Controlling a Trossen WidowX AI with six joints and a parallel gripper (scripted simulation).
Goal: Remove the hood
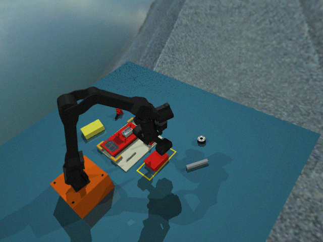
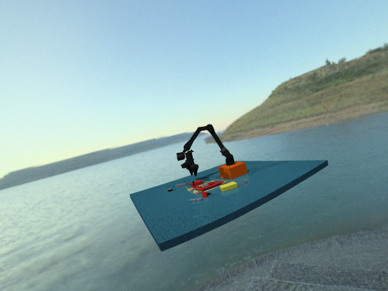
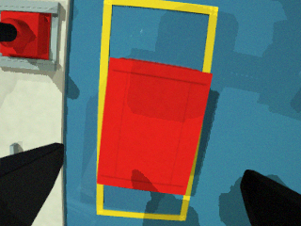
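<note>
The red hood (image 1: 156, 160) (image 3: 152, 127) lies flat on the table within the yellow marked outline (image 1: 142, 174) (image 3: 160, 6). In the wrist view its long sides reach over the outline's side lines. My gripper (image 1: 163, 146) (image 2: 191, 170) (image 3: 155, 167) is open wide and hangs above the hood. One finger is out to each side of it and neither touches it. The red toy car (image 1: 118, 140) (image 2: 207, 187) sits without its hood on the pale base plate (image 1: 132, 159), left of the outline.
A yellow block (image 1: 92, 128) (image 2: 228, 186) lies behind the car. A grey bar (image 1: 197, 164) and a small metal ring (image 1: 201, 138) lie to the right. A small red part (image 1: 119, 112) is at the back. The arm's orange base (image 1: 83, 187) (image 2: 232, 170) stands front left.
</note>
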